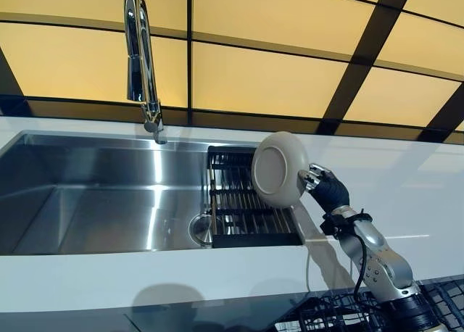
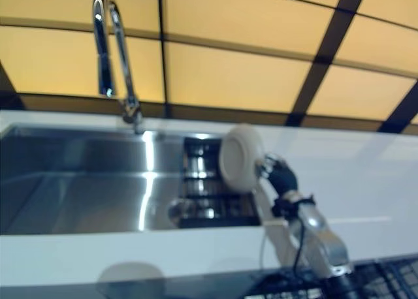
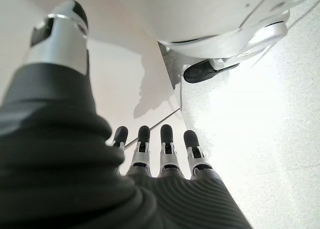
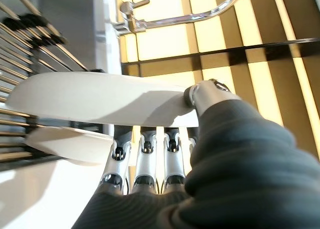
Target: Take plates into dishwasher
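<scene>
My right hand [image 1: 324, 185] is shut on a white round plate [image 1: 279, 169], which it holds upright by its rim just above the right end of the sink. In the right wrist view the thumb [image 4: 207, 96] presses on one face of the plate [image 4: 100, 96] and the fingers [image 4: 145, 151] lie against the other. The plate hangs over a black wire dish rack [image 1: 239, 201] set in the sink. My left hand [image 3: 165, 151] shows only in the left wrist view, open, with straight fingers pointing down at the floor and nothing in it.
A steel sink [image 1: 87, 201] with a tall chrome faucet [image 1: 141, 64] is set in a white countertop [image 1: 413, 194]. A black wire dishwasher basket [image 1: 333, 314] shows at the bottom right, below the counter edge. A yellow panelled wall stands behind.
</scene>
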Tool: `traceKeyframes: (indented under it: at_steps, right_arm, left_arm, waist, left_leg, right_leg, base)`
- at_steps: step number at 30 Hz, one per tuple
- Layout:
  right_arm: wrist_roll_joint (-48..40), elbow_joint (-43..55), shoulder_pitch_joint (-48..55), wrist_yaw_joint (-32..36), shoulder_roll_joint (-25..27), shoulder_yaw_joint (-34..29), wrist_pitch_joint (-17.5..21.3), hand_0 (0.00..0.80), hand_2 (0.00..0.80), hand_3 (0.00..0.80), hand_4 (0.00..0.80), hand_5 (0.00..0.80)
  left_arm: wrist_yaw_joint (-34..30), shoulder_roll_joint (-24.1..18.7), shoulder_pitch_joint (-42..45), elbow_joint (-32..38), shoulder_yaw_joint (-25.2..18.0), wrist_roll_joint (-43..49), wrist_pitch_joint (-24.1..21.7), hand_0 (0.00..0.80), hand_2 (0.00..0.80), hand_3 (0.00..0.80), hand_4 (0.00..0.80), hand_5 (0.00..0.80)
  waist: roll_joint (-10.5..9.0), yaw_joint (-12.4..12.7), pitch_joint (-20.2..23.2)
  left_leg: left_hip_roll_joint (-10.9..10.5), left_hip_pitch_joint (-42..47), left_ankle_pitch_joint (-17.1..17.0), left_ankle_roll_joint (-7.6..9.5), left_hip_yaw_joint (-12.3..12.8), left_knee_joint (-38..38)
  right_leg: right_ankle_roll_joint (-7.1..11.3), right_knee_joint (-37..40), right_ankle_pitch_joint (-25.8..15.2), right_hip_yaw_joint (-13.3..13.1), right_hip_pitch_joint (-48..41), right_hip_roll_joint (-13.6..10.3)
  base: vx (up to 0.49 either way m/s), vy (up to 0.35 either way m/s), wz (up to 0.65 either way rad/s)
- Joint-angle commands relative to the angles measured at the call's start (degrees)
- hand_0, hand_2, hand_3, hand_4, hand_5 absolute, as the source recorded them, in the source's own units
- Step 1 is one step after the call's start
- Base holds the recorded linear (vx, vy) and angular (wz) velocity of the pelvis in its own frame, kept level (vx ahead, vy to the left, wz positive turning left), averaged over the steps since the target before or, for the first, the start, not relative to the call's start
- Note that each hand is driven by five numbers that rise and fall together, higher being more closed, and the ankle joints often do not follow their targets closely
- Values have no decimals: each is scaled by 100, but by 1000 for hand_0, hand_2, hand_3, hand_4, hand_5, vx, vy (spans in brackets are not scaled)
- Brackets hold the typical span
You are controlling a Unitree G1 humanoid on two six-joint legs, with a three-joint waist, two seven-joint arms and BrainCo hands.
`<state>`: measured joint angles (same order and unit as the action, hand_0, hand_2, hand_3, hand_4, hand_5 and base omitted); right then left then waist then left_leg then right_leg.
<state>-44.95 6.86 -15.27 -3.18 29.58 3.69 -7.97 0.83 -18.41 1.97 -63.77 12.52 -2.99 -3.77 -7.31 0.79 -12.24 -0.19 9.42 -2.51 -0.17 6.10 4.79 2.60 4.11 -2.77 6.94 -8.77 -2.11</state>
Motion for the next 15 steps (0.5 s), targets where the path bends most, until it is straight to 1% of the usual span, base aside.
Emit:
traceKeyframes:
  at_steps: [1,7,10,12,13,14,15]
  right_arm:
    - [-11,505,-797,-248,227,-429,595,800,800,800,800,800]
    - [-88,590,-1055,-615,635,-613,768,800,800,800,800,800]
    - [-198,612,-1257,-874,1040,-766,816,800,800,800,800,800]
    - [-328,594,-1343,-939,1142,-809,780,800,800,800,800,800]
    - [-456,560,-1437,-1057,1274,-853,790,800,800,800,800,800]
    - [-762,473,-1641,-1208,1488,-910,742,800,800,800,800,800]
    - [-893,455,-1697,-1238,1545,-919,703,800,800,800,800,800]
  left_arm:
    - [-33,-89,-166,-184,170,191,-177,0,0,0,0,0]
    - [-65,-152,-143,-251,147,206,-222,0,0,0,0,0]
    - [-67,-177,-112,-246,165,166,-258,0,0,0,0,0]
    - [-60,-179,-119,-225,168,160,-243,0,0,0,0,0]
    - [-59,-194,-123,-191,168,155,-217,0,0,0,0,0]
    - [-56,-219,-121,-155,166,157,-180,0,0,0,0,0]
    - [-59,-231,-122,-154,173,147,-176,0,0,0,0,0]
  waist:
    - [-54,85,276]
    - [-84,74,312]
    - [-92,56,350]
    - [-98,55,355]
    - [-111,50,366]
    - [-139,43,401]
    - [-144,40,411]
  left_leg:
    - [-128,-190,491,195,35,-453]
    - [-140,-243,431,185,57,-451]
    - [-138,-240,438,173,65,-446]
    - [-136,-238,436,169,65,-439]
    - [-134,-238,435,162,66,-431]
    - [-130,-231,441,152,79,-413]
    - [-129,-228,438,150,81,-405]
  right_leg:
    - [592,-212,-468,59,376,-351]
    - [575,-217,-508,40,440,-354]
    - [575,-207,-496,26,436,-347]
    - [577,-203,-498,23,436,-345]
    - [577,-198,-497,18,436,-340]
    - [578,-186,-497,5,437,-331]
    - [578,-184,-498,2,437,-326]
  base:
    - [0,0,0]
    - [-24,-4,-1]
    - [0,0,0]
    - [0,0,0]
    - [0,0,0]
    - [0,0,0]
    - [0,0,0]
